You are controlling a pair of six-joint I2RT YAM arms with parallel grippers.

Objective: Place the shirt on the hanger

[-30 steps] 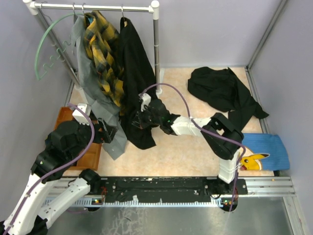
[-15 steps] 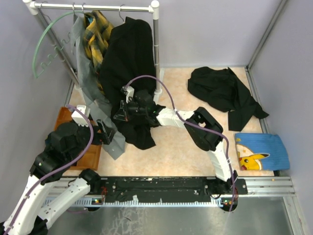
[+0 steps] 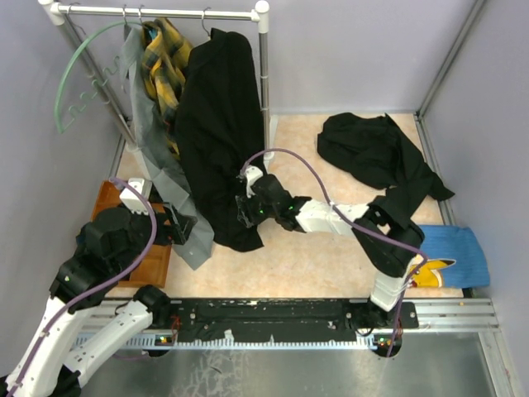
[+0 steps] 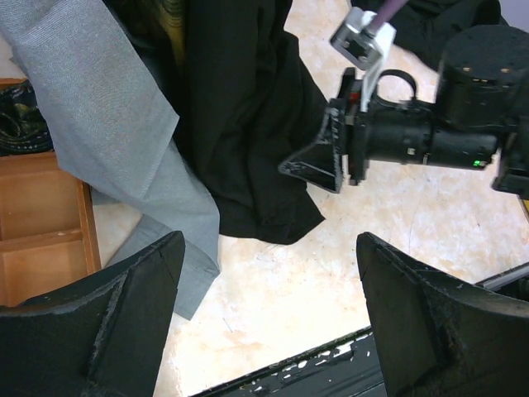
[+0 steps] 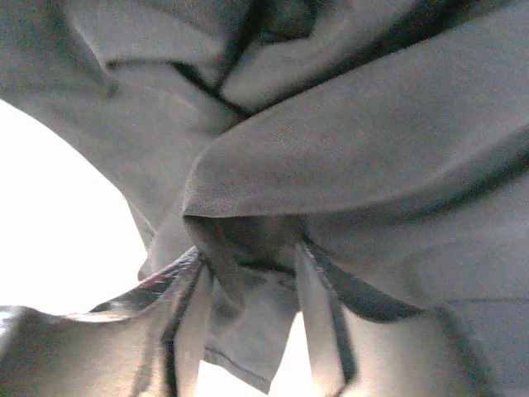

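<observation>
Shirt (image 3: 216, 132): plain black, hanging off the rail (image 3: 157, 11) at the back of the cell, so it's up on the rack, not lying on the table (image 3: 314, 256).
Which way it runs: long axis is top to bottom. The top end is up at the rail and the bottom end is down near the arms, where the loose fabric bunches at the table. It spreads wide through the middle.
Hanger (image 3: 204, 14): only the metal hook shows, hooked over the rail right above the shirt's top. The rest is under the fabric.
Right gripper (image 3: 242, 211): pushed into the shirt's lower right edge. In the wrist view its fingers (image 5: 192, 310) are opening at a fold of the dark fabric.
Left gripper (image 4: 269, 314): fingers spread wide with nothing between them, hovering well above the table, left of the shirt's bottom, not touching it.
Grey garment (image 3: 161, 174): hangs just left of the shirt, touching it, and trails down to the table.
Plaid shirt (image 3: 165, 66): yellow and black, on the rail between the grey one and the shirt.
Green hanger (image 3: 74, 74): far left end of the rail.
Wooden tray (image 4: 41, 223): on the table at the left, beside the grey garment's end.
Black garment (image 3: 376, 153): crumpled on the table, well off to the right.
Blue cloth (image 3: 455, 252): flat near the right arm's base.
</observation>
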